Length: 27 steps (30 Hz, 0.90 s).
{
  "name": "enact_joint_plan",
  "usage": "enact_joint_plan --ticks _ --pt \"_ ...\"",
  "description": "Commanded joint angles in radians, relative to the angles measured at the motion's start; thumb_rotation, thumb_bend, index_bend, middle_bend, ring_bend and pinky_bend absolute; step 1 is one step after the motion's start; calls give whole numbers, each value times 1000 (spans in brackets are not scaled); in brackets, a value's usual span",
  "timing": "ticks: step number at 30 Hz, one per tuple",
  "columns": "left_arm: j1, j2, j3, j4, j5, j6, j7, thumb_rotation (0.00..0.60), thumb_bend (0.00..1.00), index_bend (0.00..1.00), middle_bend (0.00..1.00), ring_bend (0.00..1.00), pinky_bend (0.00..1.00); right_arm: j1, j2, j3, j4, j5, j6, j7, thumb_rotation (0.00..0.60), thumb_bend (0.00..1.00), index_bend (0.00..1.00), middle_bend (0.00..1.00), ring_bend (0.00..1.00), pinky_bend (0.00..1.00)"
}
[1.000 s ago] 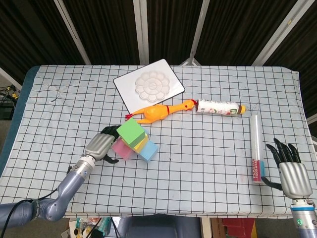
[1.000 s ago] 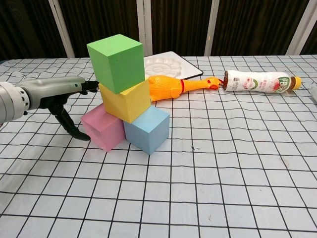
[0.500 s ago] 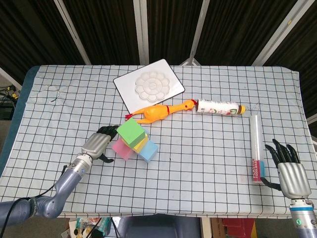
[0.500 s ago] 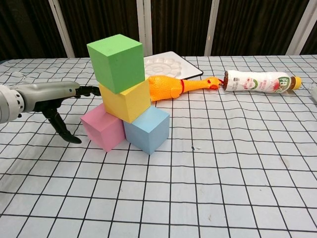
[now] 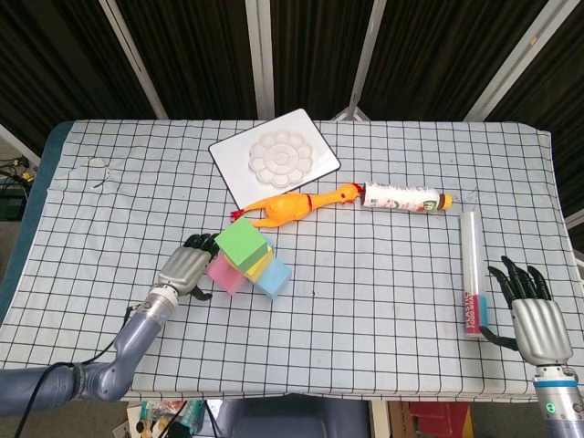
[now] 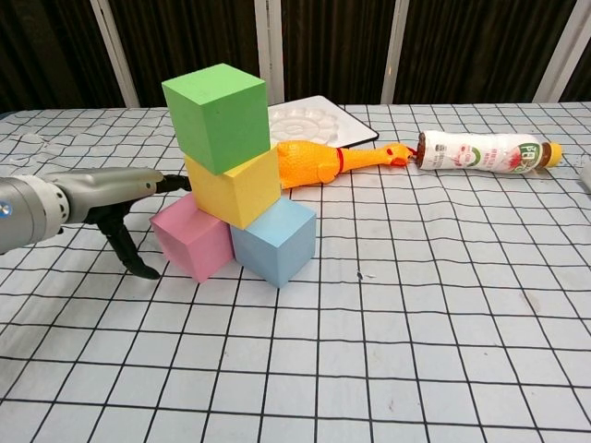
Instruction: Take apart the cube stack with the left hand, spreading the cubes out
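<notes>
The stack stands left of the table's middle: a green cube (image 6: 217, 115) on a yellow cube (image 6: 235, 189), which rests on a pink cube (image 6: 189, 240) and a blue cube (image 6: 274, 242). From the head view the green cube (image 5: 240, 244) covers most of the others. My left hand (image 6: 111, 198) lies just left of the pink cube, fingers apart, holding nothing; its fingertips (image 6: 175, 185) reach toward the yellow cube's left edge, and contact is unclear. My right hand (image 5: 534, 315) hovers at the near right table edge with fingers spread and nothing in it.
Behind the stack lie a yellow rubber chicken (image 5: 292, 206) and a white paint palette (image 5: 274, 162). A white bottle (image 5: 404, 197) lies to the right of the chicken. A clear tube (image 5: 472, 274) lies near my right hand. The checked cloth (image 5: 365, 301) covers the table.
The left hand drew back left from the pink cube, then moved in toward it again. The stack and the right hand have not moved.
</notes>
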Motion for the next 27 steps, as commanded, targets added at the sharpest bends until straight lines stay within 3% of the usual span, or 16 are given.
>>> enact_joint_plan --ticks 1,19,23,27 --pt "-10 -16 -5 4 -8 3 6 600 21 0 5 0 39 1 1 -1 0 0 -2 1 600 26 142 30 126 54" --pt "-53 -82 -10 1 -3 15 52 600 21 0 0 3 40 -1 10 -4 -10 2 -3 5 600 26 142 30 127 54" --pt "-61 -93 -5 -2 -4 6 56 600 21 0 13 82 119 -3 13 -3 -11 3 0 12 600 26 142 30 127 54" --pt "-58 -97 -6 -1 17 23 46 600 21 0 98 198 225 -2 14 -4 -13 3 -3 13 600 25 142 30 128 54"
